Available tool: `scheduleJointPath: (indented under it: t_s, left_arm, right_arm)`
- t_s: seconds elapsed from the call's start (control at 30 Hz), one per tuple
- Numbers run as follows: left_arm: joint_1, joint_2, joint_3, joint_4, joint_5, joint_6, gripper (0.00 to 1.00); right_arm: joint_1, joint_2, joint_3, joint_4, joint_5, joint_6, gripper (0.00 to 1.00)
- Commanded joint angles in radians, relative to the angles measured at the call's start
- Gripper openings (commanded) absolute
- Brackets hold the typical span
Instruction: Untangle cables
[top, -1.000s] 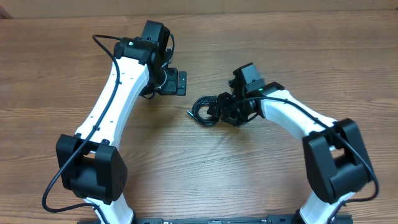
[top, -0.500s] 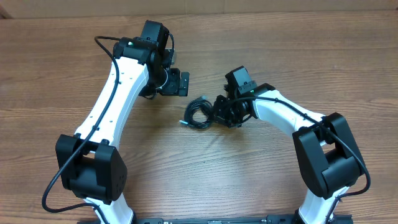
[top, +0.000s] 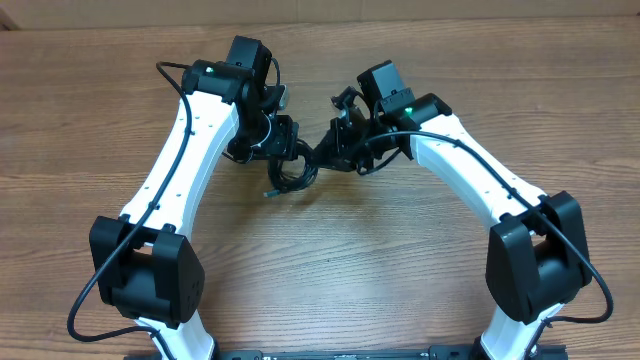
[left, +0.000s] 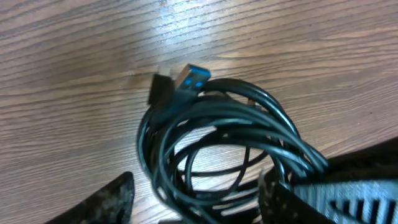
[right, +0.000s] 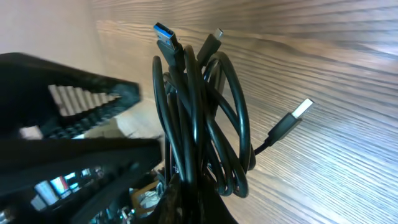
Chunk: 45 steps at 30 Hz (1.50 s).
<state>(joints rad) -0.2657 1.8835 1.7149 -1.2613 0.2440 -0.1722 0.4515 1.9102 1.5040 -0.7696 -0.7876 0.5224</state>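
The cables (top: 291, 172) form one small coiled black bundle between the two arms. My right gripper (top: 326, 152) is shut on the coil's near side, and the cables (right: 200, 118) stand up from its jaws (right: 205, 200). A blue-tipped plug (right: 166, 34), a small plug (right: 217, 32) and a silvery plug (right: 303, 109) stick out of the coil. My left gripper (top: 284, 150) is open, reaching over the coil from the left. Its two fingers straddle part of the cables (left: 217, 146), with a gap on the left side (left: 198, 190). The blue plug (left: 189, 78) points away from it.
The wooden table (top: 330, 260) spreads out all round the bundle. Both white arms lean in toward the middle back, their black bases (top: 145, 270) (top: 540, 265) near the front edge. The left gripper's body (right: 74, 99) sits close beside the coil in the right wrist view.
The right gripper shut on the bundle and carried it left and back toward the left gripper. The left gripper's fingers narrowed and now straddle the coil.
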Motion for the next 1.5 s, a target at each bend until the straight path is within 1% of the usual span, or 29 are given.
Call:
scheduleJointPath:
  t_s: [0.0, 0.13, 0.2, 0.3, 0.37, 0.4, 0.47, 0.5, 0.6, 0.8, 0.9, 0.97, 1.03, 1.07, 1.13, 1.2, 1.23, 1.27, 1.3, 1.37, 1.4, 1.43, 1.47]
  left_arm:
    - [0.007, 0.014, 0.021, -0.002, 0.012, 0.019, 0.6]
    - [0.007, 0.021, 0.021, -0.006, 0.014, 0.019, 0.47]
    - [0.007, 0.03, 0.019, -0.01, 0.019, 0.019, 0.44]
    - [0.003, 0.043, 0.018, -0.014, 0.019, 0.019, 0.42]
    - [0.0, 0.056, 0.018, -0.019, 0.02, 0.019, 0.36]
    - [-0.004, 0.066, 0.018, -0.022, 0.02, 0.019, 0.33]
    - [-0.01, 0.083, 0.018, -0.024, 0.02, 0.019, 0.19]
    - [-0.011, 0.086, 0.018, -0.024, 0.02, 0.018, 0.04]
    - [-0.01, 0.084, 0.018, -0.022, 0.031, 0.003, 0.04]
    - [-0.008, 0.084, 0.032, -0.024, 0.068, 0.004, 0.04]
    - [-0.008, 0.084, 0.046, -0.025, 0.068, 0.004, 0.04]
    - [-0.008, 0.084, 0.048, -0.025, 0.068, 0.003, 0.04]
    - [-0.008, 0.084, 0.048, -0.026, 0.068, 0.003, 0.07]
    - [-0.008, 0.084, 0.048, -0.028, 0.068, 0.003, 0.08]
    - [-0.007, 0.084, 0.048, -0.031, 0.068, 0.003, 0.12]
    - [-0.005, 0.084, 0.048, -0.033, 0.072, 0.003, 0.18]
    - [-0.003, 0.084, 0.048, -0.033, 0.079, 0.0, 0.22]
    - [-0.003, 0.084, 0.048, -0.033, 0.092, 0.0, 0.27]
    - [-0.002, 0.084, 0.048, -0.033, 0.102, 0.0, 0.32]
    - [-0.002, 0.084, 0.048, -0.032, 0.109, 0.0, 0.35]
    - [-0.002, 0.084, 0.048, -0.033, 0.108, 0.0, 0.36]
    - [-0.002, 0.084, 0.048, -0.034, 0.108, 0.001, 0.42]
    - [-0.002, 0.084, 0.048, -0.033, 0.108, 0.0, 0.45]
  right_arm:
    - [-0.005, -0.045, 0.03, 0.008, -0.072, -0.026, 0.04]
    - [-0.022, -0.045, 0.031, 0.016, -0.097, -0.026, 0.04]
    - [-0.032, -0.045, 0.03, 0.015, -0.107, -0.026, 0.04]
    - [-0.038, -0.045, 0.03, 0.019, -0.135, -0.026, 0.04]
    - [-0.038, -0.045, 0.03, 0.02, -0.134, -0.027, 0.03]
    - [-0.038, -0.045, 0.03, 0.019, -0.134, -0.027, 0.04]
    - [-0.038, -0.045, 0.03, 0.02, -0.134, -0.027, 0.04]
    - [-0.038, -0.045, 0.03, 0.019, -0.128, -0.027, 0.04]
    - [-0.038, -0.045, 0.03, 0.006, -0.095, -0.027, 0.03]
    - [-0.038, -0.045, 0.03, 0.004, -0.097, -0.028, 0.04]
    - [-0.038, -0.045, 0.029, -0.001, -0.057, -0.063, 0.06]
    - [-0.038, -0.045, 0.029, -0.029, 0.106, -0.015, 0.05]
    - [-0.035, -0.045, 0.029, -0.089, 0.327, 0.092, 0.04]
    - [-0.034, -0.045, 0.029, -0.115, 0.391, 0.127, 0.04]
    - [-0.034, -0.045, 0.029, -0.13, 0.394, 0.132, 0.04]
    - [-0.034, -0.045, 0.029, -0.114, 0.299, 0.095, 0.04]
    - [-0.034, -0.045, 0.029, -0.097, 0.235, 0.051, 0.04]
    - [-0.034, -0.045, 0.029, -0.089, 0.209, 0.037, 0.06]
    - [-0.034, -0.045, 0.029, -0.085, 0.198, 0.032, 0.08]
    - [-0.034, -0.045, 0.029, -0.086, 0.23, 0.034, 0.28]
    - [-0.034, -0.045, 0.029, -0.09, 0.271, 0.034, 0.45]
    - [-0.034, -0.045, 0.027, -0.093, 0.348, 0.034, 0.54]
    - [-0.033, -0.045, 0.024, -0.097, 0.454, 0.034, 0.59]
